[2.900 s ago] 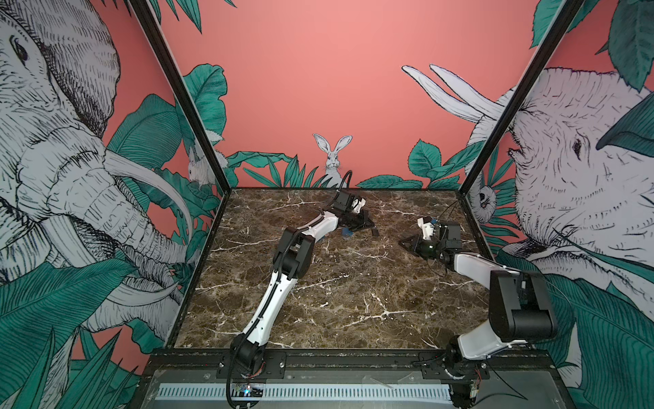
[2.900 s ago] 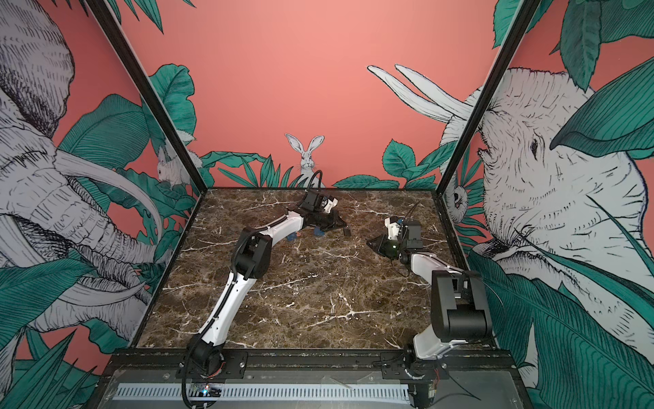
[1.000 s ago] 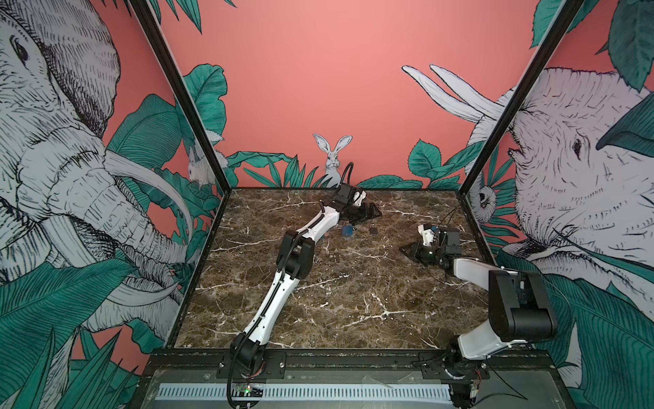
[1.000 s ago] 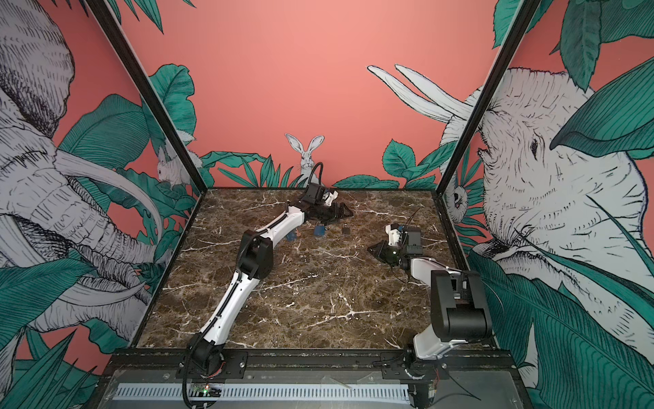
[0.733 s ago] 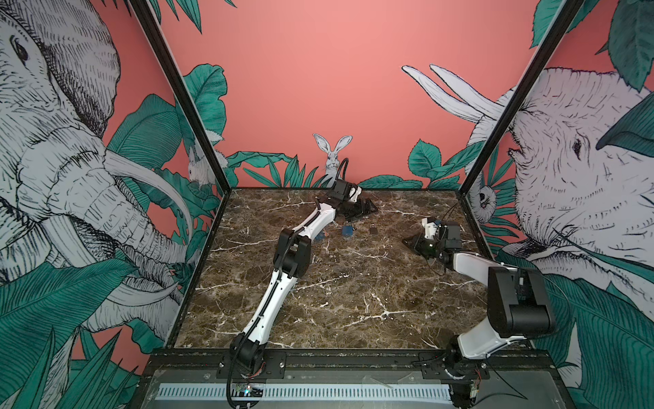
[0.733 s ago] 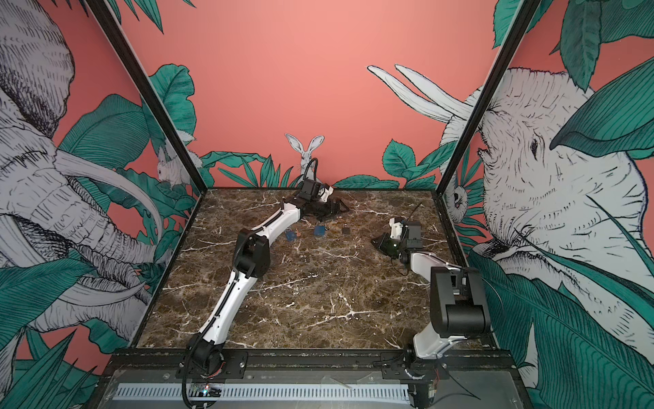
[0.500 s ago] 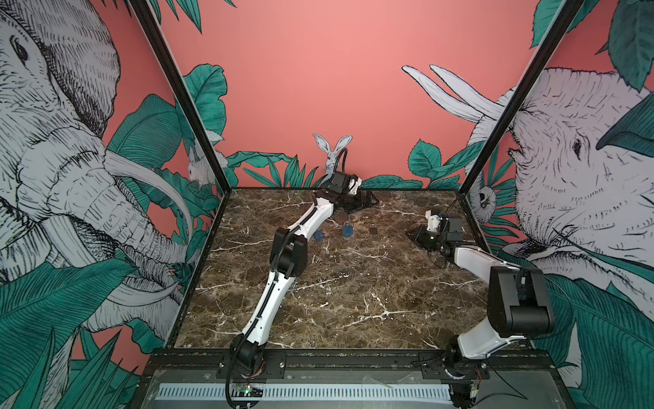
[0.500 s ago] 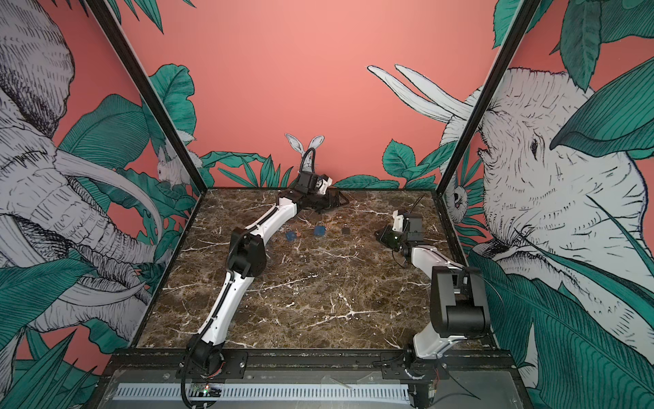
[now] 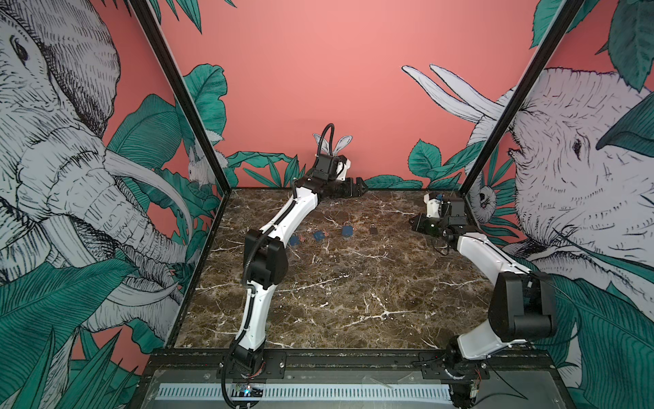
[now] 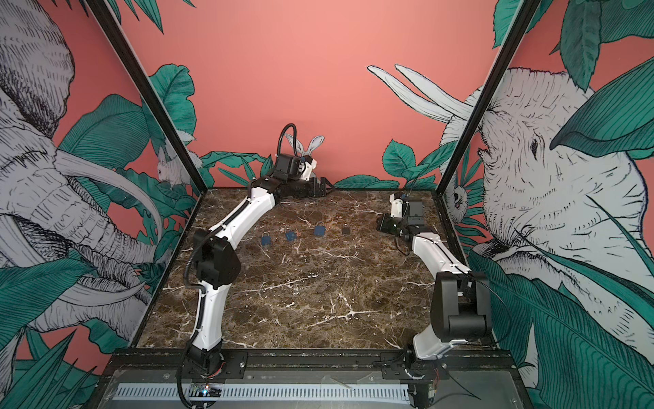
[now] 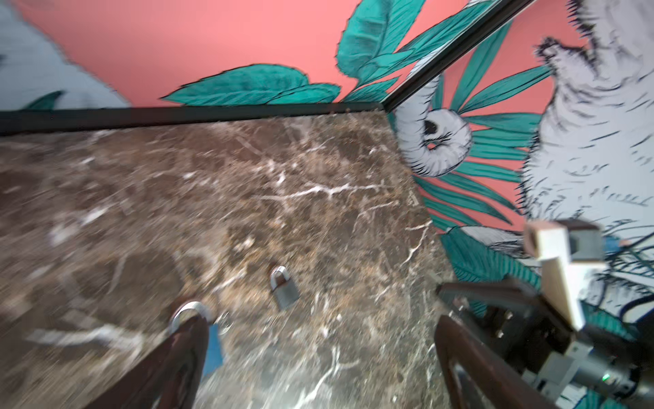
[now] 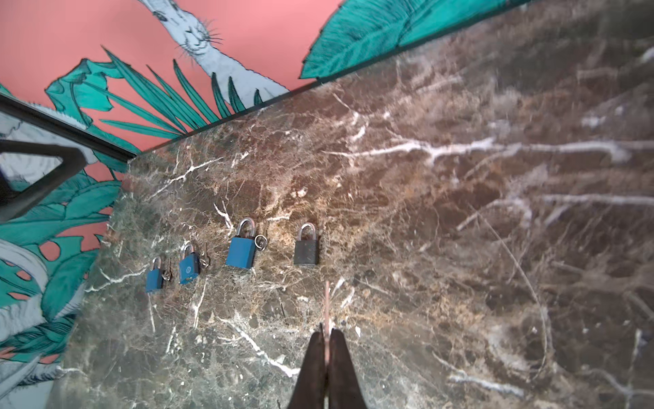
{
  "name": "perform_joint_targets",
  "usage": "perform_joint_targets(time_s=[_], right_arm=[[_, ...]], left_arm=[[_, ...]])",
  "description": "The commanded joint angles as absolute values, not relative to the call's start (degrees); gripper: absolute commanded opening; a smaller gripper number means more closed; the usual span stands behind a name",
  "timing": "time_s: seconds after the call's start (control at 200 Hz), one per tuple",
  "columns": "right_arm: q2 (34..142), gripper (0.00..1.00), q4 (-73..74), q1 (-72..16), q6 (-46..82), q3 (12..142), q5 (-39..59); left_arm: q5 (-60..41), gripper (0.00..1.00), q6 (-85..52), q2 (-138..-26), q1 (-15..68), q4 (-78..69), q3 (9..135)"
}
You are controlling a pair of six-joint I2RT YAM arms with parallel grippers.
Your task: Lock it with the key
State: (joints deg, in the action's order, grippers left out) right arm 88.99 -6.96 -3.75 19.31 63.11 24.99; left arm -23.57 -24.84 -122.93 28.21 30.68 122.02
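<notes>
Several padlocks lie in a row on the marble: a small blue one, a blue one, a larger blue one and a dark grey one. My right gripper is shut on the key, a thin coppery blade that sticks out past the fingertips and points at the dark padlock from a short way off. My left gripper hangs open by the back wall, above the row, with nothing between its fingers. The left wrist view is blurred.
Loose keys and a key ring lie next to the blue padlocks. The back wall's black base rail runs close behind my left gripper. The right side wall stands just beyond my right wrist. Bare marble fills the front half.
My left gripper opened to full width and drew back and up toward the back wall, away from the padlocks. My right gripper carried the key back and to the right.
</notes>
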Motion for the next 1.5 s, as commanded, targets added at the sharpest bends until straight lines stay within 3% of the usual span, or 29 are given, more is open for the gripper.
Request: perform_joint_targets(time_s=[0.0, 0.26, 0.56, 0.865, 1.155, 1.496], right_arm=[[86.1, 0.0, -8.6, -5.4, 10.9, 65.6, 21.3], [88.3, 0.0, -2.3, -7.1, 7.3, 66.1, 18.1], [93.4, 0.0, -1.4, -10.9, 5.2, 68.2, 5.4], [101.5, 0.0, -5.3, -11.9, 14.1, 72.1, -0.2], [107.5, 0.0, -7.9, -12.9, 21.1, 73.8, 7.3], [109.7, 0.0, -1.0, -13.4, 29.2, 68.5, 16.8]], left_arm=[[-19.1, 0.99, -22.8, -114.2, 27.0, 28.9, 112.8], [-14.0, 0.99, -23.7, -98.3, 23.8, 26.7, 92.1], [3.0, 0.99, -19.9, -81.6, 23.5, 28.1, 74.8], [19.1, 0.99, -18.3, -62.0, 22.8, 22.8, 54.8], [16.7, 0.99, -19.4, -56.8, 22.2, 23.1, 49.1], [8.9, 0.99, -19.3, -57.4, 21.8, 19.6, 47.4]])
